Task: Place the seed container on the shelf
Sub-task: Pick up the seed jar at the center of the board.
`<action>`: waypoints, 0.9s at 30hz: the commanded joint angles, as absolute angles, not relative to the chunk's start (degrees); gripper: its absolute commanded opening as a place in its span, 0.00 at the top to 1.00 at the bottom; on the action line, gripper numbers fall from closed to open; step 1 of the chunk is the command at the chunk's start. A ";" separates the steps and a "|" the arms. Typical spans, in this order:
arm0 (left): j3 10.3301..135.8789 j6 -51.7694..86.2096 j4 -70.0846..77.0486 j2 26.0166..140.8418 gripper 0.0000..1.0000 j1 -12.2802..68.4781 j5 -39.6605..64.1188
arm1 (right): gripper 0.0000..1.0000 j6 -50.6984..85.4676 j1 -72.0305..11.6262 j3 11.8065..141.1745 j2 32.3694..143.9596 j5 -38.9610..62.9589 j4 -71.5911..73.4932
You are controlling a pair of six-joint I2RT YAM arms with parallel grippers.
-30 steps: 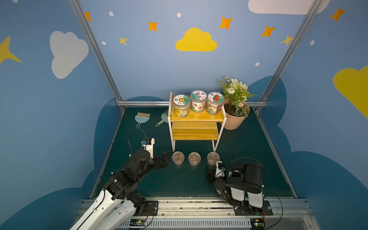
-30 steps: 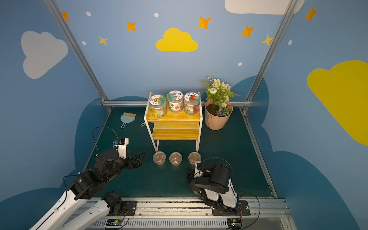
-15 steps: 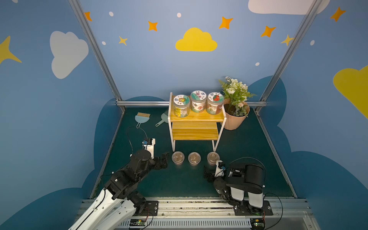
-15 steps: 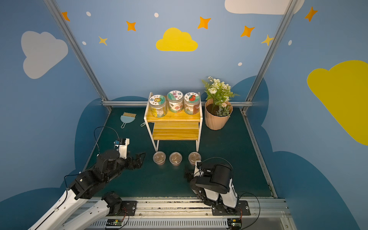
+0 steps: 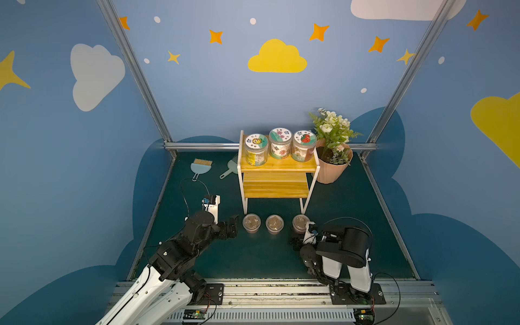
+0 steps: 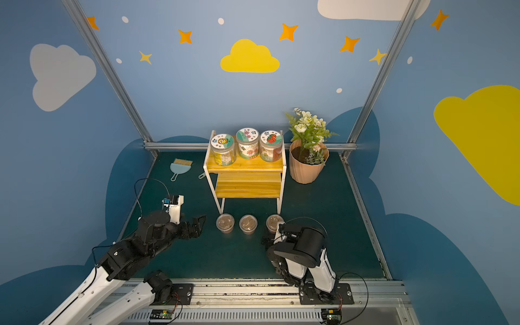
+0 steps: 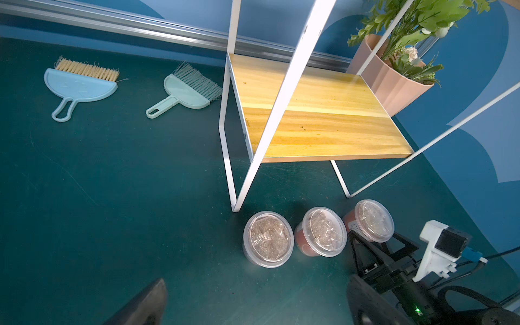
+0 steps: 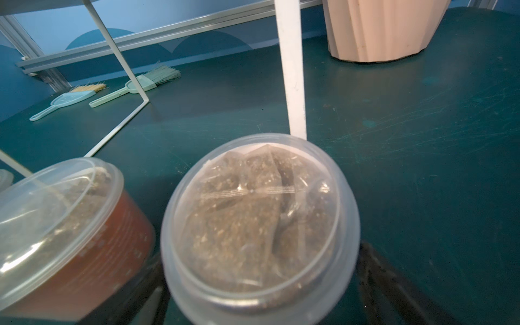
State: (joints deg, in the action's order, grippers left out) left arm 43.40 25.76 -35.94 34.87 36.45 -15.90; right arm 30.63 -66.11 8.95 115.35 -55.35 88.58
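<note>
Three clear-lidded seed containers stand in a row on the green floor before the shelf (image 5: 277,168) (image 6: 247,168): left (image 5: 251,222), middle (image 5: 274,223), right (image 5: 300,221). My right gripper (image 5: 299,233) (image 8: 261,256) is open, its dark fingers (image 8: 377,270) on either side of the right container (image 8: 260,213), which rests on the floor. My left gripper (image 5: 235,226) (image 7: 256,284) is open and empty, just left of the left container (image 7: 267,239). Three labelled jars (image 5: 280,146) fill the shelf's top board. The lower board (image 7: 309,112) is bare.
A pink flower pot (image 5: 333,167) stands right of the shelf. Two small blue brushes (image 5: 200,167) (image 5: 228,171) lie at the back left. The shelf's white front legs (image 8: 292,70) come down just behind the containers.
My right gripper's jaws have spread wider around the right container. The left arm has hardly moved.
</note>
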 commanded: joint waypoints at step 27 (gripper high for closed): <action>44.87 24.63 -35.92 35.60 0.00 37.12 -15.97 | 0.25 35.06 -62.98 10.08 119.05 -52.49 80.72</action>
State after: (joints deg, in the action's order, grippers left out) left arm 43.40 25.06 -35.94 35.99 36.93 -15.88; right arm 29.82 -63.70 10.46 117.43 -59.05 88.42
